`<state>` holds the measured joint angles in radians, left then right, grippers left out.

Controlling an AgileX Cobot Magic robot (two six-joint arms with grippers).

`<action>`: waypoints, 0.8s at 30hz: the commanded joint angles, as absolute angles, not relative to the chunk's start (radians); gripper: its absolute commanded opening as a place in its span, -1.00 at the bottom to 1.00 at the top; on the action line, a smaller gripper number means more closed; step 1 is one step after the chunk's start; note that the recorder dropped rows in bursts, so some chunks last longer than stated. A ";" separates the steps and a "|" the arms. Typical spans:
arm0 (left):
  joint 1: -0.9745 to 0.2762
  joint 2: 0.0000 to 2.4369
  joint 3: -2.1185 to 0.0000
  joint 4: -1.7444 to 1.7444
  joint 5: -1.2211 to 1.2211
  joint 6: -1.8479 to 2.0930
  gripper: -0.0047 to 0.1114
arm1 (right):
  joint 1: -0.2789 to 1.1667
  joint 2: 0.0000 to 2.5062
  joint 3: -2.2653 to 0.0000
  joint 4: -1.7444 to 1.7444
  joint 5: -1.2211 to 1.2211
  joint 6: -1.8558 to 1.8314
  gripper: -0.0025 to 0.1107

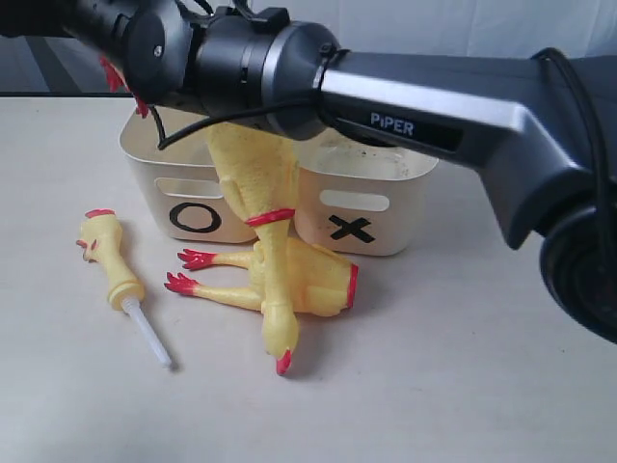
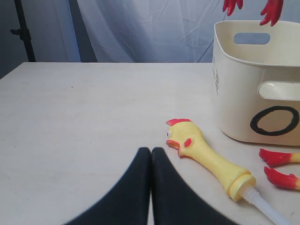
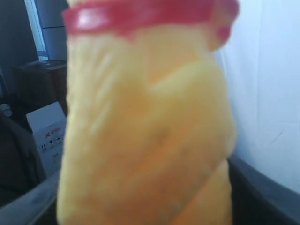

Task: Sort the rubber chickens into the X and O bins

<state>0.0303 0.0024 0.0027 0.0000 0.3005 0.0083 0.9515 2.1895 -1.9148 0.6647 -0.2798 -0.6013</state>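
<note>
A whole rubber chicken point(image 1: 253, 174) hangs head down over the bins' rims, in front of the seam between the O bin point(image 1: 154, 183) and the X bin point(image 1: 395, 217). Another chicken's red feet point(image 2: 272, 11) show above the O bin point(image 2: 243, 93). My right gripper point(image 3: 145, 206) is shut on that other chicken point(image 3: 150, 131), which fills the right wrist view. A headless body point(image 1: 313, 280) lies on the table under the head-down one. A loose head with white tube point(image 1: 111, 265) lies left of the bins, beside my shut, empty left gripper point(image 2: 151, 151).
The right arm point(image 1: 424, 106) reaches across the top of the exterior view, hiding the bins' back rims. White curtain behind the table. Bare tabletop point(image 1: 434, 386) spreads in front of the bins and to their right.
</note>
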 commanded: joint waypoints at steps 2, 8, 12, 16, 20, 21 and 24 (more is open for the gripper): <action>0.026 0.000 0.000 -0.006 0.291 0.007 -0.92 | 0.936 2.207 -1.920 0.719 -0.429 -0.620 -0.97; 0.026 0.000 0.000 -0.006 0.291 0.007 -0.92 | 0.904 2.242 -1.920 0.867 -0.397 -0.645 -0.97; 0.026 0.000 0.000 -0.006 0.291 0.007 -0.92 | 0.898 2.269 -1.920 0.898 -0.386 -0.672 -0.96; 0.026 0.000 0.000 -0.006 0.291 0.007 -0.92 | 0.898 2.279 -1.920 0.993 -0.369 -0.772 -0.36; 0.026 0.000 0.000 -0.006 0.291 0.007 -0.92 | 0.898 2.279 -1.920 0.997 -0.359 -0.846 0.48; 0.026 0.000 0.000 -0.006 0.291 0.007 -0.92 | 0.898 2.279 -1.920 0.997 -0.350 -0.846 0.49; 0.026 0.000 0.000 -0.006 0.291 0.007 -0.92 | 0.898 2.279 -1.920 0.997 -0.338 -0.846 0.38</action>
